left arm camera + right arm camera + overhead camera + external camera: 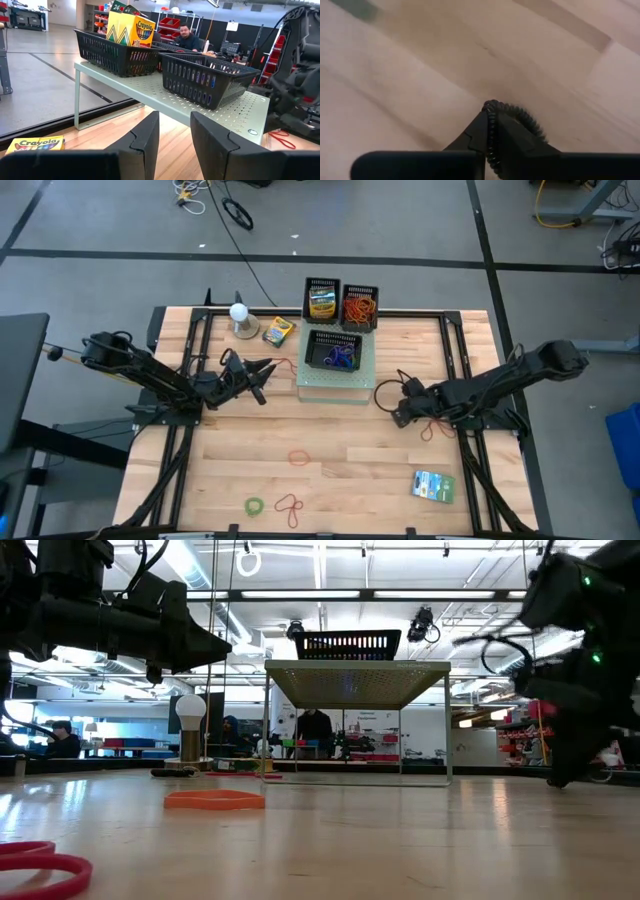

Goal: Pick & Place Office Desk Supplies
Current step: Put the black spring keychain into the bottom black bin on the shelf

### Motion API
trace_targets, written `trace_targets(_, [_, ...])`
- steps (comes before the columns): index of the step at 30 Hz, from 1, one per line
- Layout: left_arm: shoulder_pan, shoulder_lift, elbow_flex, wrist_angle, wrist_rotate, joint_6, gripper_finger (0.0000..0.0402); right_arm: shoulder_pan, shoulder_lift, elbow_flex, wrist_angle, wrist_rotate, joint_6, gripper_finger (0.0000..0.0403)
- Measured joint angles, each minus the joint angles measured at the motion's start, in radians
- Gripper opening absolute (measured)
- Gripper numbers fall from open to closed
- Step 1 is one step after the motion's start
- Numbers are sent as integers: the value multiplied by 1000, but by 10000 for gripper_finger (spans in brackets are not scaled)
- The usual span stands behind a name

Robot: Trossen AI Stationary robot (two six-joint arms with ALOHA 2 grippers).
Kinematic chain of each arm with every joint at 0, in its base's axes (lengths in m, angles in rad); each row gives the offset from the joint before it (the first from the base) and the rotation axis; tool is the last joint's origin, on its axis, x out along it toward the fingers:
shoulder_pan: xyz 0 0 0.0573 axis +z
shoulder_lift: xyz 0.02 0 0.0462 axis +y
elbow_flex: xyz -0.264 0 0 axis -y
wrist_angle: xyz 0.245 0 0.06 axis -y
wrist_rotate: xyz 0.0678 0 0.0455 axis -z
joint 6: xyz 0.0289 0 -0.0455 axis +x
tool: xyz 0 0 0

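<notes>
My right gripper (398,415) (487,116) points steeply down at the wooden table (330,480), right of the green shelf (335,385), and is shut on a black ribbed rubber band (520,114). My left gripper (262,370) (175,140) waits open and level on the shelf's left, with nothing between its fingers. A basket (333,352) of blue and purple bands stands on the shelf. Loose on the table lie a red band (436,428), an orange band (300,456), a green band (255,505), a crayon box (278,331) and a green-blue packet (433,485). My right gripper pinches the black band between its two fingers, with one stretch of the loop (492,105) running through the shut fingertips. The fingers come from above, slanting down. The rest of the loop curves out past the fingertips. Whether it is clear of the table does not show.
On the back of the shelf stand two black baskets, one with a crayon box (321,300) and one with orange bands (360,307). A white ball on a round base (240,317) stands at the far left. Another red band (290,507) lies near the front edge.
</notes>
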Motion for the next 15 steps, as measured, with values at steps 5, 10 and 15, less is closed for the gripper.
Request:
trace_targets(5, [0,0,0,0,0,0,119,44,0,143,-68,4,-28,30])
trace_targets(10, [0,0,0,0,0,0,119,115,-1,353,-177,45,-69,30])
trace_targets(15, [0,0,0,0,0,0,119,149,-1,562,-179,165,-194,30])
